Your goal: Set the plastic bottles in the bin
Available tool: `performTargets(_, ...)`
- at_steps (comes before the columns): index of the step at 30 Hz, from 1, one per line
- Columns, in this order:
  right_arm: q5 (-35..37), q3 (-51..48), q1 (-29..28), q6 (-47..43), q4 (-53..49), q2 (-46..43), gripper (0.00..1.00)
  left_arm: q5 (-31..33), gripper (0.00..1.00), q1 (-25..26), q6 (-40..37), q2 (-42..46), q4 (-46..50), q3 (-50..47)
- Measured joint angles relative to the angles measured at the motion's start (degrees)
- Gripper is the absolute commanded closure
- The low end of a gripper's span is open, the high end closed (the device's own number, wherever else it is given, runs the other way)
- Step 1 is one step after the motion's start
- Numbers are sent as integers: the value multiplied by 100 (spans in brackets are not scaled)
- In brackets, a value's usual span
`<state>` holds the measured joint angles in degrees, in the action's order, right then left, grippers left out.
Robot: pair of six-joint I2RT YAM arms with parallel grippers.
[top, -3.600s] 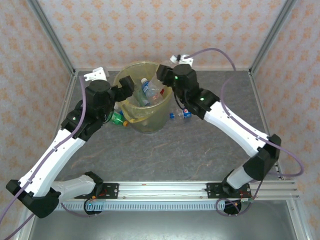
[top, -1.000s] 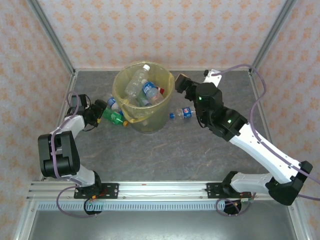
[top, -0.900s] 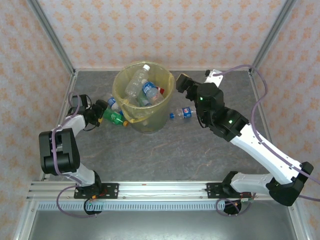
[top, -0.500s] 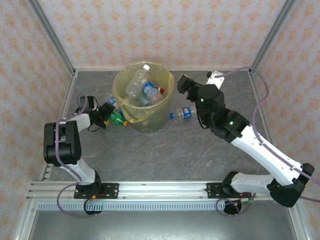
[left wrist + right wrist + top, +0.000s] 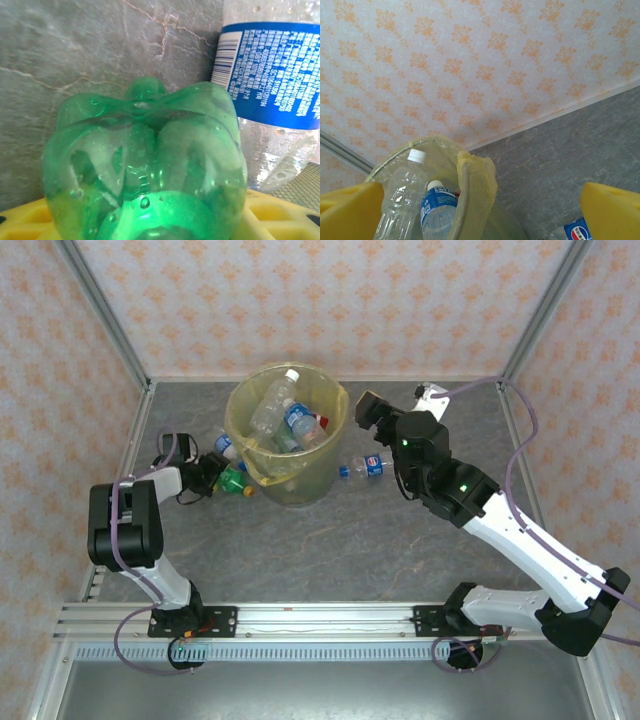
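The bin, lined with a yellow bag, holds several plastic bottles. Left of it a green bottle lies on the table, and my left gripper is shut on its base. The left wrist view has that green base wedged between the yellow fingers, beside a clear blue-labelled bottle. My right gripper hangs open to the right of the bin rim, nothing between its fingers. A blue-capped bottle lies on the table below it.
Metal frame posts and patterned walls close in the table on three sides. Open grey tabletop stretches in front of the bin toward the rail at the near edge.
My left gripper came down beside the bin, reached the green bottle and closed on it. The right arm moved away to the right and opened fully.
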<state>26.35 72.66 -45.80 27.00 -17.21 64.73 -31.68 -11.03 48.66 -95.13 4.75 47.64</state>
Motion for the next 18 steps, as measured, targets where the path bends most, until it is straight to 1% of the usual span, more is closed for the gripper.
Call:
performTargets(7,-4,-4,0,-2,4,2,0,376,43,-26,-70,870,413,94)
performTargets(13,-42,-4,0,-22,9,55,0,787,43,-26,-284,1574,804,748)
performTargets(18,-68,-4,0,-66,11,133,0,1123,43,22,-658,2175,957,1392)
